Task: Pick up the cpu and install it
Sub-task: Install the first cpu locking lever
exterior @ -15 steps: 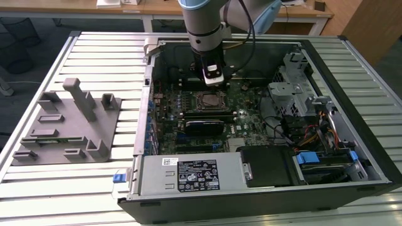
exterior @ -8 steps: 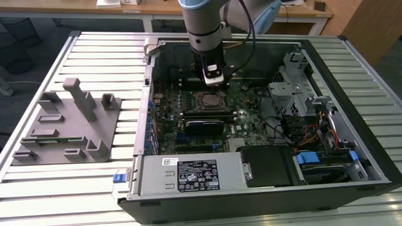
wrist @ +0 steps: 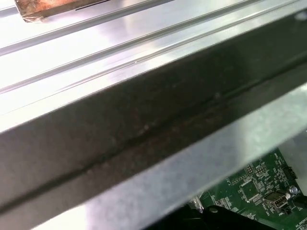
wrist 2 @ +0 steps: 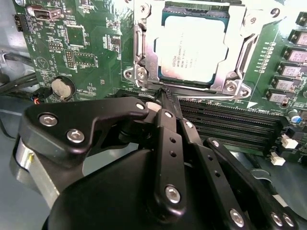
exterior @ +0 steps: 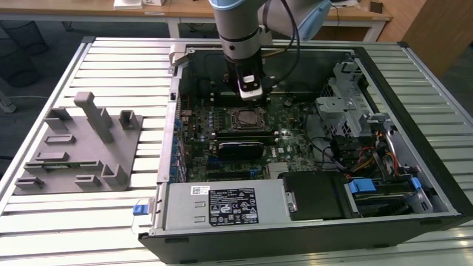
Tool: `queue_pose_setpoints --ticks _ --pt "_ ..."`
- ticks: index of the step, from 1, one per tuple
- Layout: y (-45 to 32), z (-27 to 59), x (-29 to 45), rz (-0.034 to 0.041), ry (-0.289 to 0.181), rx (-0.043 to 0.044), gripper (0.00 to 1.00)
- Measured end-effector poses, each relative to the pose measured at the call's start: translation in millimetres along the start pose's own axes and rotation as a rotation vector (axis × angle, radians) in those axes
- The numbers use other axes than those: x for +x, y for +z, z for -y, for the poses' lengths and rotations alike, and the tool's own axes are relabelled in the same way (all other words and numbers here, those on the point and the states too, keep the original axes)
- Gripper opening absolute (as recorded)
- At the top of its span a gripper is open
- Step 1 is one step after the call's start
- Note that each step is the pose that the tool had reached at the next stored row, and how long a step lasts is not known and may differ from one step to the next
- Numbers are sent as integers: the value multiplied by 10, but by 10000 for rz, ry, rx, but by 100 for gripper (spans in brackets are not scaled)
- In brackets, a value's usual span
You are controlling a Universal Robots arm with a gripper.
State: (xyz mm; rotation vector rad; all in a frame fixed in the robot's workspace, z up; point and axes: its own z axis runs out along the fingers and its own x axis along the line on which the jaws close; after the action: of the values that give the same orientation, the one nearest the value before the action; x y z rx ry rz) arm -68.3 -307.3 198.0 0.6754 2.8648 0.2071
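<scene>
An open computer case point(exterior: 310, 238) lies on a slatted metal table point(exterior: 74, 221), with a grey holder block point(exterior: 81, 149) beside it on the exterior view's left. Inside is a green motherboard point(exterior: 296, 149), with a labelled power supply point(exterior: 221, 208) along the near wall and a drive cage point(exterior: 347, 105) on the exterior view's right. In the second wrist view, a metal socket frame point(wrist 2: 240, 52) sits just beside black memory slots point(wrist 2: 230, 124), with a coin battery point(wrist 2: 61, 87) well apart.
</scene>
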Motion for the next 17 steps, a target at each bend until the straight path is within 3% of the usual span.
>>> queue_pose_setpoints --ticks 17 --pt "0 -18 21 -19 -143 -13 11"
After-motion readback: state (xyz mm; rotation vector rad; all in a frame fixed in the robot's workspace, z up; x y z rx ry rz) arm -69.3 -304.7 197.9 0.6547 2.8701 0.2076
